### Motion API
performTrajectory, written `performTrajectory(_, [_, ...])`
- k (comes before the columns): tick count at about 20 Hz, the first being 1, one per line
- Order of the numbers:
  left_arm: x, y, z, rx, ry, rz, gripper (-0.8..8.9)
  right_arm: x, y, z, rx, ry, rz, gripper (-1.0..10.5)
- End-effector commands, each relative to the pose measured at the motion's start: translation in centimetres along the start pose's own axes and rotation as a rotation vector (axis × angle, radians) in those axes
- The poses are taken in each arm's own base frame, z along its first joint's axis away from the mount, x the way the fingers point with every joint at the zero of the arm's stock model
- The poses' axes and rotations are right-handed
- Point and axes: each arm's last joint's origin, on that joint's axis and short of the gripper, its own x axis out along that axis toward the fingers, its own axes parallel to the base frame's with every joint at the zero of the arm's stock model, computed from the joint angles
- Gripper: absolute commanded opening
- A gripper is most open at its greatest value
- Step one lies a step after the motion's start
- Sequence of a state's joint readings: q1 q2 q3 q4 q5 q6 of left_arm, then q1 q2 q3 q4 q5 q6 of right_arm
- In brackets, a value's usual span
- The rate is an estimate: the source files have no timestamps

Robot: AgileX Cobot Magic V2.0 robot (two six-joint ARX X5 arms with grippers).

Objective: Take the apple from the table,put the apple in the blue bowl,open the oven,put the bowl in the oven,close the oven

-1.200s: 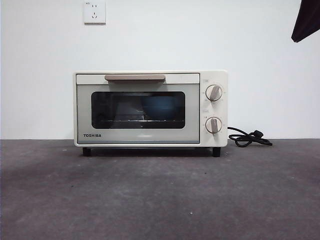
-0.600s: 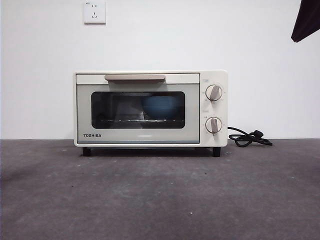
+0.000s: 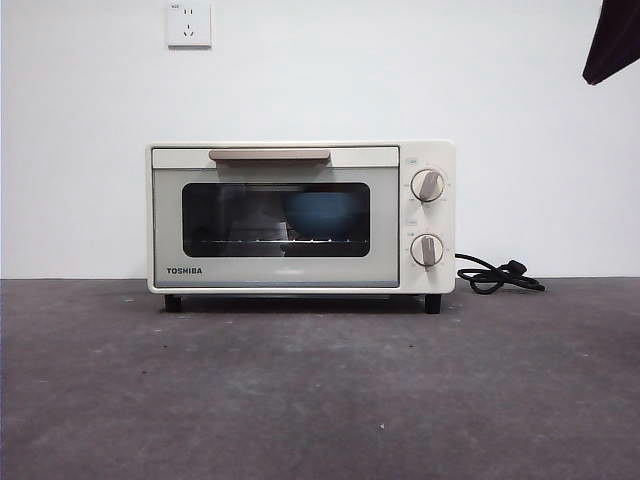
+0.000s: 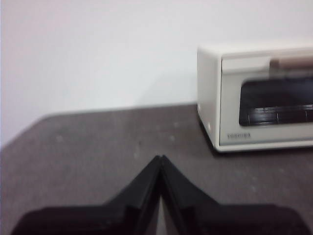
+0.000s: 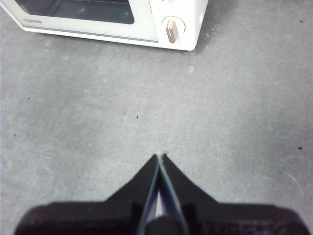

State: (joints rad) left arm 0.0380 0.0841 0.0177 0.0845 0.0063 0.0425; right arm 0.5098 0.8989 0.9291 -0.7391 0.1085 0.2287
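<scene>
1. Resting pressed together and empty, the jaws of the left gripper (image 4: 160, 159) and the right gripper (image 5: 160, 156) hovered above bare surface (image 3: 320, 400), both well clear of the oven (image 3: 300, 215).
2. Little could go wrong: the oven door looked fully closed, with the blue bowl (image 3: 322, 215) visible through the glass. The apple could not be made out, presumably sitting inside the bowl.
3. One hazard was the black cord (image 3: 498, 275) at the oven's 3 o'clock, which a low sweep could snag.
4. Open surface stretched at the oven's 6 o'clock, giving ample room; an arm tip (image 3: 612, 40) waited toward 1 o'clock.
</scene>
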Motion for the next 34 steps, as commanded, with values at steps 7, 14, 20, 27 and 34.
performTrajectory(7, [-0.6, 0.0, -1.7, -0.010, 0.136, -0.003, -0.04, 0.1, 0.0, -0.1, 0.007, 0.000, -0.004, 0.0])
performTrajectory(14, [-0.6, -0.1, -2.2, -0.097, 0.190, 0.005, -0.04, 0.1, 0.0, -0.1, 0.007, -0.001, -0.004, 0.0])
performTrajectory(20, [-0.6, -0.1, -2.1, -0.119, 0.180, 0.007, -0.04, 0.1, 0.0, -0.1, 0.007, -0.001, -0.004, 0.0])
performTrajectory(27, [-0.6, -0.1, -2.1, -0.119, 0.184, 0.007, -0.04, 0.1, 0.0, -0.1, 0.007, -0.001, -0.004, 0.0])
performTrajectory(34, [-0.6, -0.1, -2.2, -0.120, 0.187, 0.007, -0.04, -3.1, -1.3, -0.4, 0.047, -0.144, -0.039, 0.0])
